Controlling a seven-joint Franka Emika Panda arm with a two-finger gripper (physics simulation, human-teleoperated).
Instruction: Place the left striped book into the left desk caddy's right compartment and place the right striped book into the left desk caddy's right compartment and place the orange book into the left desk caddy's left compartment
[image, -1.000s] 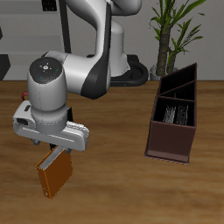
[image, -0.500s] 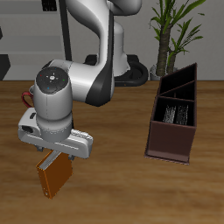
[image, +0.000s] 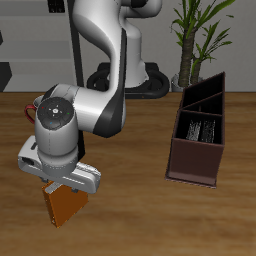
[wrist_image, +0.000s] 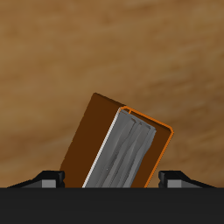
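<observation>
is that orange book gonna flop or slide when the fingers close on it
The orange book looks like a rigid slab with hard covers, so it probably won't flop. It lies skewed between the fingers, so it may twist as they close. Its smooth cover on the smooth wooden table suggests it slides easily if nudged.

A simulated home office or study: a wooden desk carries a maroon desk caddy, with a potted plant standing behind it.
</observation>
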